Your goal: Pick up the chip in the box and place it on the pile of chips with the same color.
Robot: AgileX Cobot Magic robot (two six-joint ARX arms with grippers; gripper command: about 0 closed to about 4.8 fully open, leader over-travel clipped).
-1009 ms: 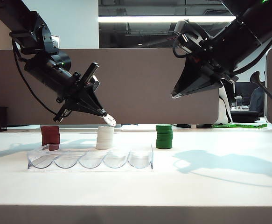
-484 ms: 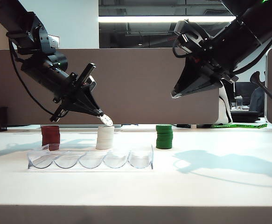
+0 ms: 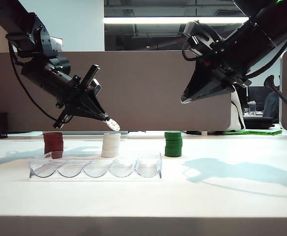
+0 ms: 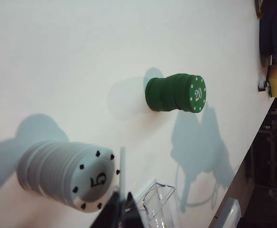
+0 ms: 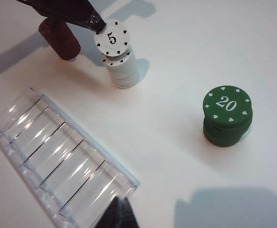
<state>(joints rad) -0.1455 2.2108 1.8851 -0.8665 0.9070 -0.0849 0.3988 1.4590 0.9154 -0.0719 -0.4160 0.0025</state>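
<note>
My left gripper (image 3: 108,120) is shut on the rim of the white chip (image 3: 113,125), which hangs tilted just above the pile of chips (image 3: 111,145). From the right wrist view the chip (image 5: 111,38) shows its black "5" and hovers over the white pile (image 5: 123,71). In the left wrist view the chip (image 4: 122,168) appears edge-on between the shut jaws (image 4: 124,211), beside the pile (image 4: 67,175). The clear box (image 3: 96,167) lies in front of the stacks with bare slots. My right gripper (image 3: 183,100) hangs high at the right, shut (image 5: 119,216) on nothing.
A dark red stack (image 3: 53,144) stands left of the white pile and a green stack (image 3: 173,143) marked "20" stands right of it. A brown partition runs behind the table. The box's end (image 5: 124,183) lies below the right gripper.
The left gripper has edged slightly to the left with the chip, staying above the white pile. The right arm has not moved.
</note>
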